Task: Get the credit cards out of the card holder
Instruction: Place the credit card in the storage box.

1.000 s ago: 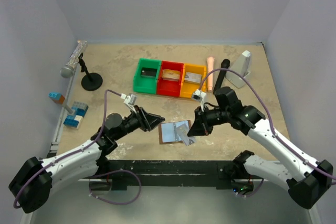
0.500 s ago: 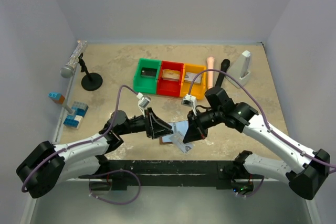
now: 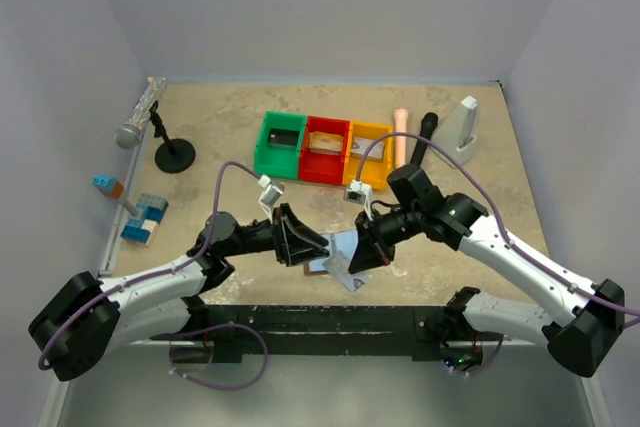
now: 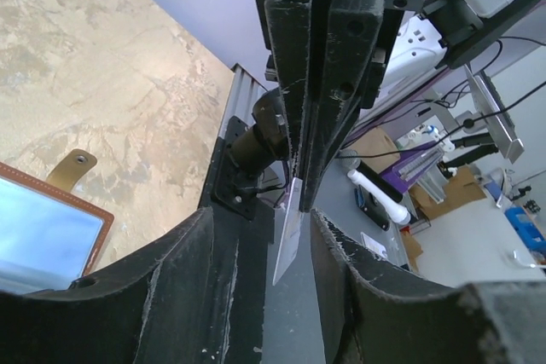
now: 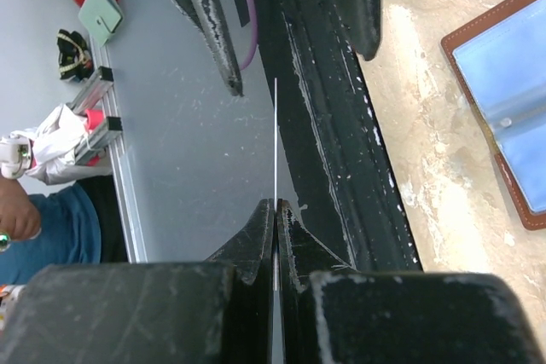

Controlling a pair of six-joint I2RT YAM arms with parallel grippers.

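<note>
The flat bifold leather card holder (image 5: 512, 83) is brown, edged with pale stitching, and its lining is light blue. The thin flat card (image 4: 288, 240) is silvery grey. The stone-like tabletop (image 3: 230, 117) is mottled beige. Beside the green square plastic bin (image 3: 275, 168) stand a red square plastic bin (image 3: 322, 175) and an orange-yellow square plastic bin (image 3: 372, 128).

Pale lavender walls (image 3: 320, 7) enclose a mottled beige tabletop (image 3: 232, 107) (evenly lit).
</note>
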